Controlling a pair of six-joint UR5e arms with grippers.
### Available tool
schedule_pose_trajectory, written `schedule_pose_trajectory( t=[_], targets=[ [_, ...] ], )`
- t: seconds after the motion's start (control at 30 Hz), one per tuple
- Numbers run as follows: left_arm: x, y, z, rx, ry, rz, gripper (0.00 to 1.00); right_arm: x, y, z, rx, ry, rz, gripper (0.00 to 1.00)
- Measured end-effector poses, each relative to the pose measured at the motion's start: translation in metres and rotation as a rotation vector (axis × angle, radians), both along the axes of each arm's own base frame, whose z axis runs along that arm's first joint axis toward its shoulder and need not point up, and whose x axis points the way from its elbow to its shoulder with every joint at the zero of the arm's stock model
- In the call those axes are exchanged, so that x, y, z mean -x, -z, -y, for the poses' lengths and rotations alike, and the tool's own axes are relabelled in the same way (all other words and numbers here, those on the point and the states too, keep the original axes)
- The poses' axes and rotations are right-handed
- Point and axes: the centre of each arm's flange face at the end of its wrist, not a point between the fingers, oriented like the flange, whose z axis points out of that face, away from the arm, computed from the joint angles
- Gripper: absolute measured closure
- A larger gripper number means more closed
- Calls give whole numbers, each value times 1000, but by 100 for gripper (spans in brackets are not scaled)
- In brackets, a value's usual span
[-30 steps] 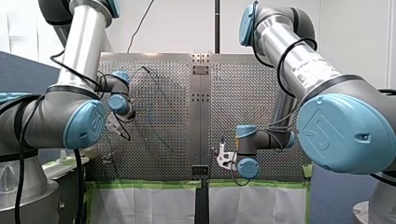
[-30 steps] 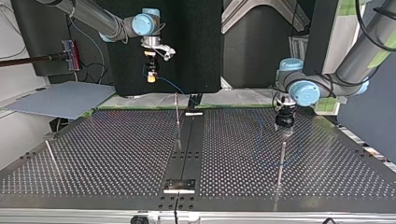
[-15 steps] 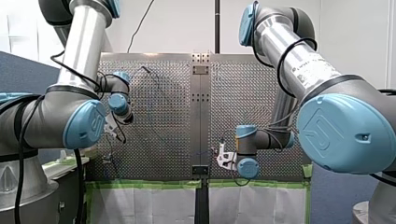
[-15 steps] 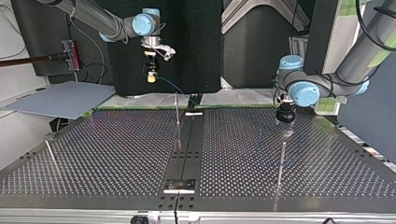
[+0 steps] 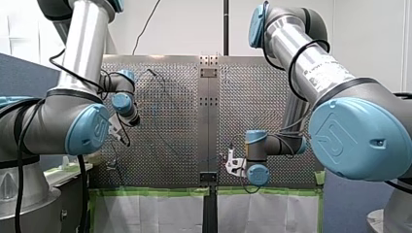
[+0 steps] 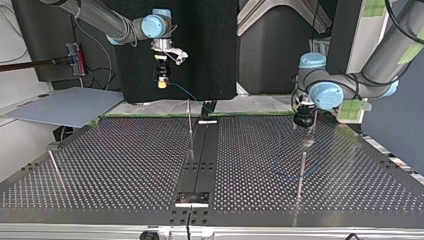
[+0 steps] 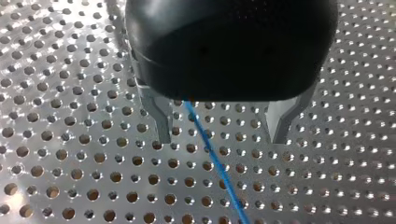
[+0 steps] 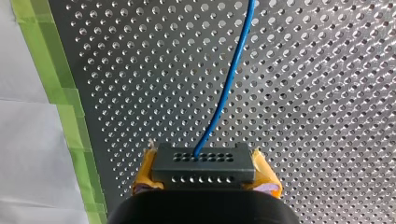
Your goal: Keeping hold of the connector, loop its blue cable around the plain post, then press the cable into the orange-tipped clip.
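1. Two yellow pads [image 8: 144,175] of the right gripper [image 8: 205,173] pinch the black connector [image 8: 204,164], held above the perforated table [image 8: 327,93].
2. Blue cable [image 8: 225,91] leaves the connector and runs away over the table.
3. Left gripper [image 7: 222,136], metal fingers [image 7: 161,119] spread, hovers over the table; the cable passes between them, clear of both.

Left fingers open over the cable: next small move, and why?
Probably lift my left gripper further, clear of the blue cable: its fingers are open, the cable runs ungripped between them, it has been rising, and my right gripper already holds the connector.
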Motion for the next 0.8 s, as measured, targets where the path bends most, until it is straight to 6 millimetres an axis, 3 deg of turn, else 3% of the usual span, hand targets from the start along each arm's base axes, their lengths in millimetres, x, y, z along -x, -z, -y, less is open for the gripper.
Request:
schedule_pose_trajectory(
  t=[0.53,0.8],
  targets=[
    [47,-35,1,-71,-1,-7,0,0,0,0,1,0,5,100],
    [47,-92,-3,-145,2,41,0,0,-1,1,2,0,16,100]
  ],
)
